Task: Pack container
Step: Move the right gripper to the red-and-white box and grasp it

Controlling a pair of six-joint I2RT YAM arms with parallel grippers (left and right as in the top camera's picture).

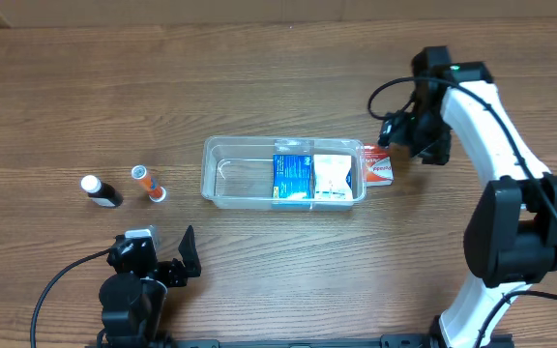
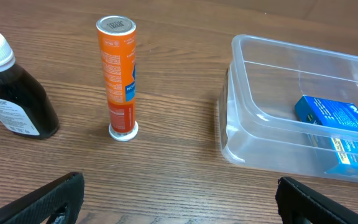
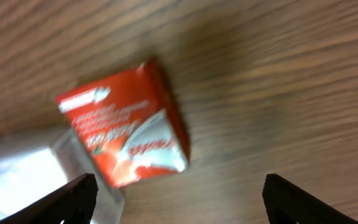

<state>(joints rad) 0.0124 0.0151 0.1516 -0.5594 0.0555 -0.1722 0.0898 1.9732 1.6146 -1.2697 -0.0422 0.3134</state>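
Packing looks partway done. The container [image 1: 232, 176] sits mid-worktop, with a blue box [image 1: 293, 177] and a white box [image 1: 333, 178] in its 3 o'clock half. A red box [image 1: 376, 166] lies outside, against that end. The right gripper [image 3: 179, 194] hovers over it, spread and empty; next it likely descends and closes. The left gripper [image 2: 178, 186] is spread and empty at 7 o'clock. A bottle [image 1: 102, 191] and a tube [image 1: 149, 184] stand at 9 o'clock.

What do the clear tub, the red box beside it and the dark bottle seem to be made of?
The container: clear glossy plastic, since the blue box inside shows through its walls. The red box: probably printed cardboard, with sharp folded edges and a slight sheen. The dark bottle: shiny dark-brown body; glass or plastic, I cannot tell.
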